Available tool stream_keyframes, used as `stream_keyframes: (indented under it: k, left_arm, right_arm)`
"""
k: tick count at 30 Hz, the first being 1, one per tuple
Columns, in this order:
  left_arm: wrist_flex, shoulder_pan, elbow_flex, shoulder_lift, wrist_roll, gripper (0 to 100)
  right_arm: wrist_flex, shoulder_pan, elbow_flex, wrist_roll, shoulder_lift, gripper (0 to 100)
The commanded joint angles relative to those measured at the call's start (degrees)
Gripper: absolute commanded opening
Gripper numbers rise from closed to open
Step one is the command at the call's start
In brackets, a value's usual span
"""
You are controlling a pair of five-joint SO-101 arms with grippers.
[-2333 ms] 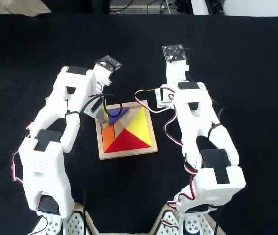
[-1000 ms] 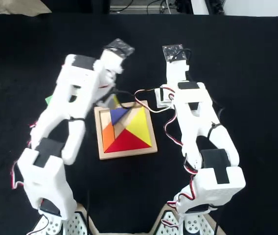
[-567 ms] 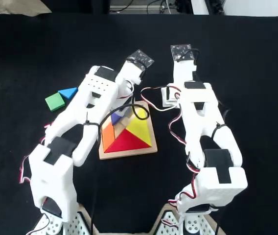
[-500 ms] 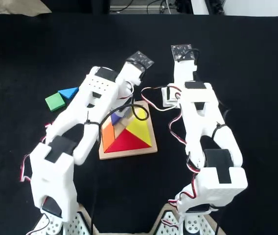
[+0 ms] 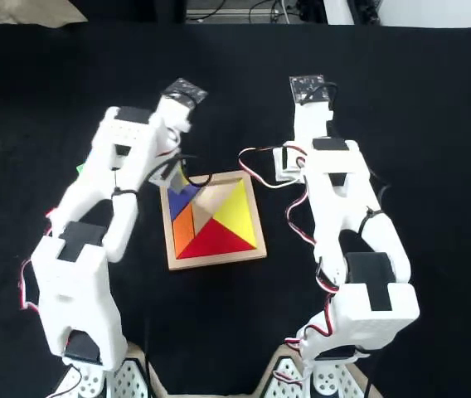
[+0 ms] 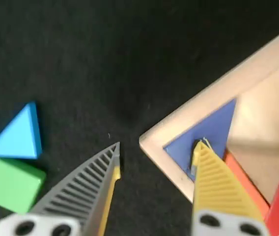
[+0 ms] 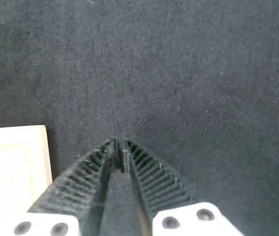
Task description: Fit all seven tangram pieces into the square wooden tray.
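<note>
The square wooden tray (image 5: pixel 254 217) holds a red triangle (image 5: pixel 219 240), a yellow triangle (image 5: pixel 235 207), an orange piece (image 5: pixel 183 230) and a dark blue triangle (image 5: pixel 181 196) in its far left corner. Bare wood (image 5: pixel 206 205) shows in the middle. My left gripper (image 6: pixel 157 145) is open astride that corner of the tray (image 6: pixel 179 125). Its yellow finger (image 6: pixel 215 184) rests on the dark blue triangle (image 6: pixel 218 132) and its grey finger (image 6: pixel 93 184) is outside the rim. A light blue triangle (image 6: pixel 19 135) and a green square (image 6: pixel 9 182) lie on the cloth beside the tray. My right gripper (image 7: pixel 117 142) is shut on nothing, low over the cloth.
The tray's far right corner (image 7: pixel 12 162) lies just beside the right gripper. Black cloth (image 5: pixel 401 124) covers the whole table. The left arm (image 5: pixel 111 174) hides most of the loose pieces in the high view.
The left arm swung right across the tray and then back to the left. The dark blue triangle went from lying askew at the tray's far edge into the far left corner. The right arm shifted slightly.
</note>
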Motion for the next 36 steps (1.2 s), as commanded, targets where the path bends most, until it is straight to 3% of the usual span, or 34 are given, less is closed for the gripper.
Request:
stream_keyframes:
  k: [1, 11, 14, 19, 24, 26, 32, 36]
  left_arm:
    - [2.55, -0.22, -0.92, -0.88, -0.62, 24]
    - [2.64, 0.48, -1.19, -1.41, -0.53, 24]
    - [5.98, -0.75, -3.21, -6.51, -0.53, 24]
    - [9.93, -8.4, -4.09, -18.29, 1.05, 24]
    - [9.85, -19.21, -3.82, -18.64, 10.55, 24]
    - [9.85, -21.41, -4.0, -16.79, 6.15, 24]
    - [7.21, -22.81, -5.93, -7.56, -20.92, 25]
    - [4.4, -23.16, -11.03, -2.02, -25.67, 31]
  right_arm:
    - [-0.88, 0.88, -1.27, -0.26, -2.86, 1.5]
    - [-0.88, 0.88, -1.27, -0.26, -2.86, 1.5]
    - [-0.88, 0.88, -1.27, -0.26, -2.86, 1.5]
    - [-0.88, 0.88, -1.27, -0.26, -2.86, 1.5]
    - [-0.88, 0.88, -1.19, -0.26, -2.77, 1.5]
    - [-0.88, 0.88, -1.19, -0.26, -2.77, 1.5]
    - [-0.88, -0.18, -1.1, 0.0, -2.77, 1.5]
    - [-0.97, -0.97, -0.48, 0.18, -2.77, 1.5]
